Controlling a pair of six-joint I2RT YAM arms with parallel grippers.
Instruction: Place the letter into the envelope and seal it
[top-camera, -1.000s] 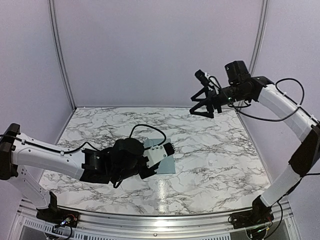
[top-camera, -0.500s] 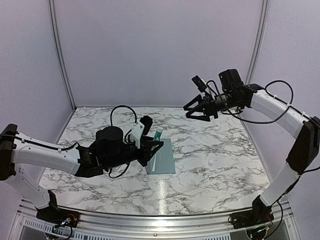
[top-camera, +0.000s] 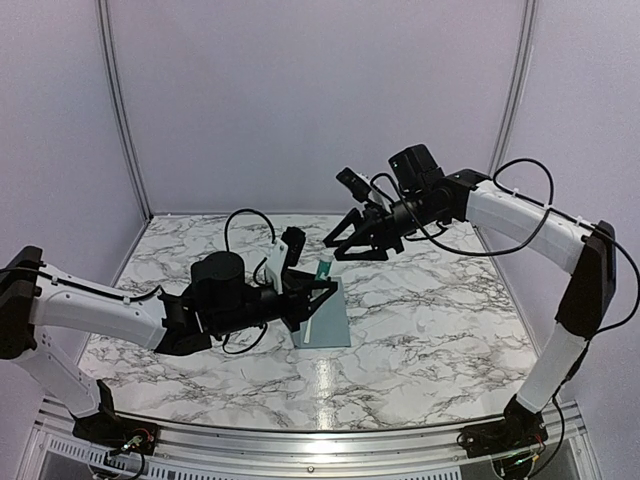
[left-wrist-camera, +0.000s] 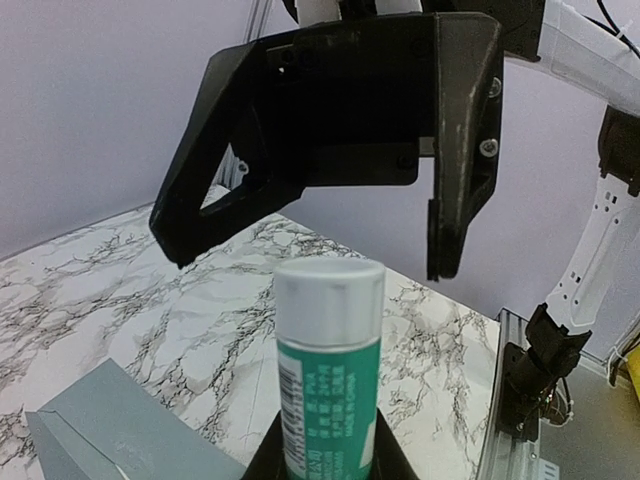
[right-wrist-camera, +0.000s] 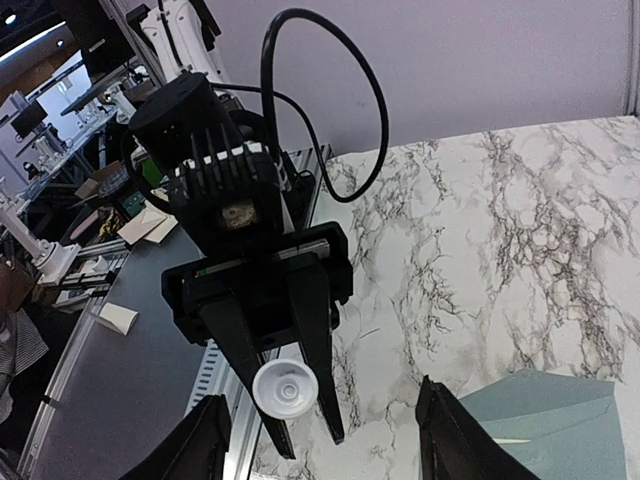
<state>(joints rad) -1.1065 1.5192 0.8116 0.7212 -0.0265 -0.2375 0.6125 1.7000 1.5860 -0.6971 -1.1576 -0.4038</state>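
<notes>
Envelope (top-camera: 326, 318), grey-blue, flat at table centre, letter barely visible; left gripper (top-camera: 318, 284) clamped on upright white-green glue tube (top-camera: 322, 270), cap on; right gripper (top-camera: 352, 240), jaws part-spread and empty, at the tube's 1 o'clock; sealing apparently pending.

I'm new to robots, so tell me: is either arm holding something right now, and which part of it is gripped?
The left gripper holds a small white-and-green tube by its lower body, cap end up. The right gripper is open just above the cap, holding nothing.
</notes>
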